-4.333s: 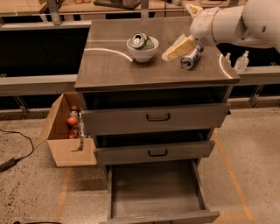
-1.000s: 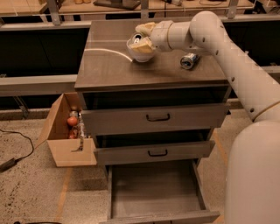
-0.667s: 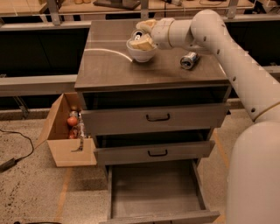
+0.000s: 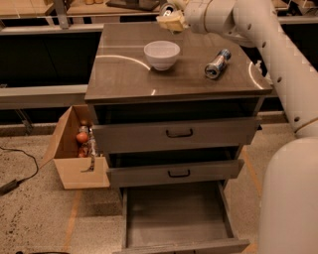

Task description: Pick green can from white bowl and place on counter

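While the small round white bowl (image 4: 161,54) stands on the glossy grey-brown bench (image 4: 124,74), the pale two-finger tool (image 4: 171,21) hangs beyond it, clenched on the dark green can (image 4: 167,8).

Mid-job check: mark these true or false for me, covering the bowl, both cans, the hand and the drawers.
1. The white bowl is empty. True.
2. The hand rests on the counter. False: it is raised above the counter's far side, gripping the green can.
3. The silver-and-blue can stands upright. False: it lies on its side on the counter, apart from the bowl.
4. The bottom drawer is open. True.
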Action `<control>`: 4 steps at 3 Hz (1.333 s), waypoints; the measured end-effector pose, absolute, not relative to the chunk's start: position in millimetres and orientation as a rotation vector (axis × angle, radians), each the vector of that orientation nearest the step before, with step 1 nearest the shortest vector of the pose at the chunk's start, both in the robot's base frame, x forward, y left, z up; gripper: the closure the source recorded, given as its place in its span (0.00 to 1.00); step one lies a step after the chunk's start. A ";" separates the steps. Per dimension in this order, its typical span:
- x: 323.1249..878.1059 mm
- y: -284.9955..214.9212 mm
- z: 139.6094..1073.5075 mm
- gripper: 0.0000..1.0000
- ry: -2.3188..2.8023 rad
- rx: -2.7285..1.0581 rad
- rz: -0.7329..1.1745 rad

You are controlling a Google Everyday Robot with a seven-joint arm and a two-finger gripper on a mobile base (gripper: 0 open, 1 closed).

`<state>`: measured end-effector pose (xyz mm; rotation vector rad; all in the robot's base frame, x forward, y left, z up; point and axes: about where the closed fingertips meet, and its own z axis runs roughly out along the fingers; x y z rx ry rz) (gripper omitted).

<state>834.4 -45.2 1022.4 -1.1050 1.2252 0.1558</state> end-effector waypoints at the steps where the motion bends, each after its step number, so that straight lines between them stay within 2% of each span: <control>1: 836.8 -91.2 1050.1 1.00 1.320 -1.003 0.191; 2: 834.2 -137.9 1047.2 1.00 1.465 -0.923 0.256; 3: 829.0 -149.8 1023.7 1.00 1.625 -0.823 0.438; 4: 832.2 -134.0 1013.4 1.00 1.660 -0.777 0.555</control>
